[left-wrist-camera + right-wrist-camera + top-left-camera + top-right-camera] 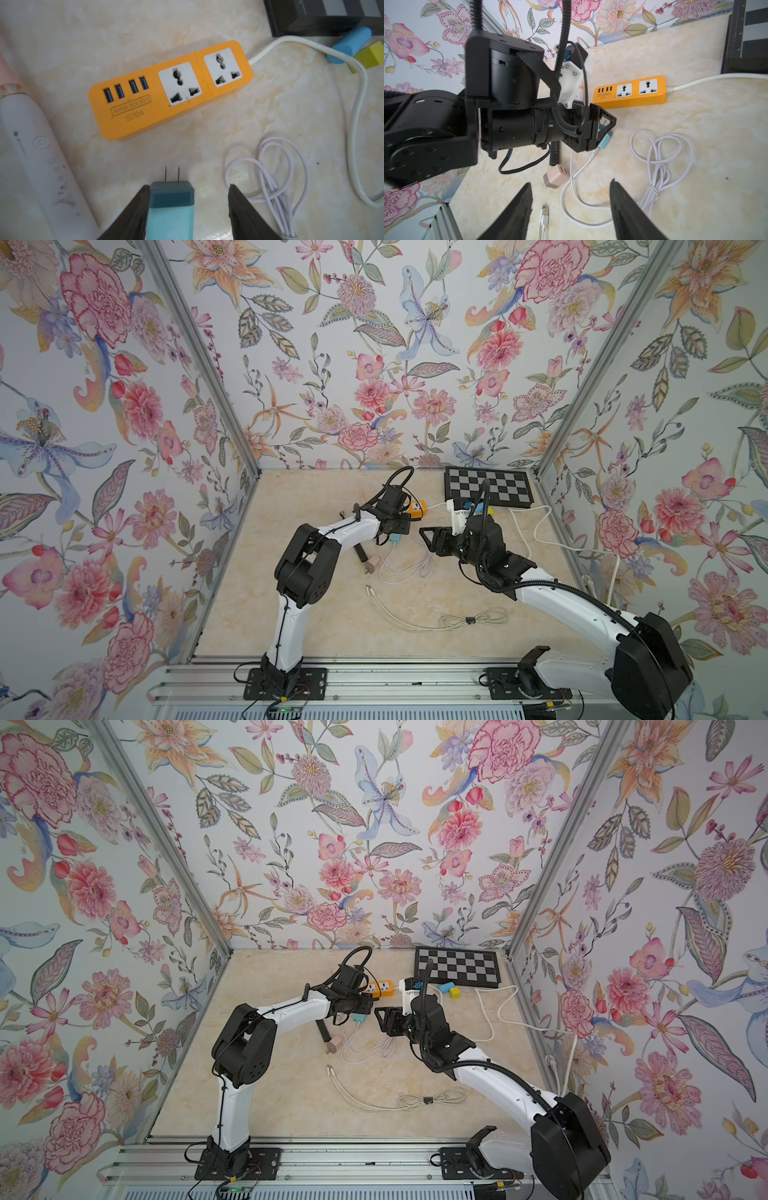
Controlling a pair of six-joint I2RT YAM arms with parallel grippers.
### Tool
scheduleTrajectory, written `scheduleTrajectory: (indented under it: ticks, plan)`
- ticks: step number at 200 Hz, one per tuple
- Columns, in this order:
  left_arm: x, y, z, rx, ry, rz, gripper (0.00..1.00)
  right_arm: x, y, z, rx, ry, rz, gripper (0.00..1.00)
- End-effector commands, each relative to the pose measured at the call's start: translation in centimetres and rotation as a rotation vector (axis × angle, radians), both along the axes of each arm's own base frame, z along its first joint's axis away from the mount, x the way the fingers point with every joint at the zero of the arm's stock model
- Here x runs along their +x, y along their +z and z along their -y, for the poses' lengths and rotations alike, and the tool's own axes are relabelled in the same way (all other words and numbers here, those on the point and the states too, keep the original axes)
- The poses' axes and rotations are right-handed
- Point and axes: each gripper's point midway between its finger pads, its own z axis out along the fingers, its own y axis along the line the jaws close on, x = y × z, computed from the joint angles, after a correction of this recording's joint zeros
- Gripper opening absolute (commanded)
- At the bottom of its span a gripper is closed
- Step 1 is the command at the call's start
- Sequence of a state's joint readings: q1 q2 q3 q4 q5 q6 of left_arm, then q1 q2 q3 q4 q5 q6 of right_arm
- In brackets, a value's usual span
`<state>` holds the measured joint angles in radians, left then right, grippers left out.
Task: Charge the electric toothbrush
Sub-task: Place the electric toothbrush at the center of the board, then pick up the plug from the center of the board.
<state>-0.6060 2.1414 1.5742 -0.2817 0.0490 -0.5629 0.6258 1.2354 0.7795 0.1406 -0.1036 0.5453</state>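
Left arm [332, 531] reaching forward, low over the desk [332, 626], left fingers [133, 214] spread, one touching the teal plug [171, 205], prongs facing the orange strip [166, 89], toothbrush [31, 145] lying beside it, right fingers [512, 214] parted above white cables [660, 166].

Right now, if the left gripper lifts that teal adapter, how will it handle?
The teal adapter looks like a rigid, boxy block: probably stiff, light, unlikely to roll. Its smooth shell may slip in the left gripper. The white cable trailing from it looks floppy and will likely drag.
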Motion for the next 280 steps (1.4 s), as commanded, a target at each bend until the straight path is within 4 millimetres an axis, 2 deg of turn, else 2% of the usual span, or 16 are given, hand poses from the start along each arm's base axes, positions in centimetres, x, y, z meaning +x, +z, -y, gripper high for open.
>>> scheduleTrajectory:
  ticks: [1,35,55,78,100,123,126,127,135,136,138,142,166,192,227,280]
  plan:
    - [0.3,-1.3,-1.1,0.088,0.006,-0.025,0.61,-0.4,-0.1,0.8,-0.012,-0.008,0.009,0.64]
    - [-0.3,-2.6,-0.8,0.065,0.001,-0.062,0.49,-0.5,-0.3,1.1,-0.012,-0.012,0.004,0.65]
    - [-0.4,-2.6,-0.9,0.064,0.007,-0.069,0.47,-0.4,-0.2,1.1,-0.008,-0.011,0.001,0.65]
    - [-0.4,-2.0,-1.0,0.05,0.027,-0.069,0.34,-0.2,0.2,1.3,0.003,-0.021,0.005,0.65]
    - [-0.1,1.6,0.1,-0.125,0.057,-0.044,0.21,0.2,1.0,1.5,0.039,-0.033,0.007,0.65]
    - [-0.5,7.1,0.7,-0.597,0.221,-0.077,0.06,1.1,2.5,1.5,0.109,-0.051,0.042,0.65]
    - [-0.3,8.9,0.8,-0.685,0.245,-0.067,0.05,1.2,2.7,1.5,0.117,-0.056,0.048,0.65]
    - [-0.6,8.1,0.6,-0.695,0.259,-0.083,0.04,1.2,2.7,1.5,0.12,-0.058,0.051,0.65]
    - [-0.8,10.6,0.5,-0.873,0.317,-0.084,0.04,1.5,2.9,1.4,0.145,-0.07,0.065,0.65]
    - [-1.2,9.7,0.2,-0.87,0.335,-0.108,0.04,1.6,2.9,1.4,0.148,-0.072,0.066,0.66]
    - [-1.0,10.8,0.4,-0.922,0.342,-0.097,0.04,1.7,2.9,1.3,0.155,-0.075,0.068,0.66]
    - [-1.3,11.2,0.2,-0.979,0.372,-0.108,0.04,1.7,2.9,1.1,0.169,-0.074,0.071,0.67]
    - [-2.7,12.6,-0.6,-1.145,0.478,-0.16,0.04,2.1,1.6,-0.9,0.198,-0.037,0.057,0.72]
    - [-3.5,13.4,-0.9,-1.178,0.537,-0.202,0.02,2.6,-0.1,-3.1,0.211,0.015,0.076,0.72]
    - [-4.0,13.7,-1.0,-1.202,0.554,-0.23,0.02,2.9,-1.0,-6.1,0.236,0.07,0.162,0.71]
    - [-4.8,13.2,-0.6,-1.209,0.553,-0.261,0.03,5.3,-1.9,-7.0,0.178,0.016,0.253,0.62]
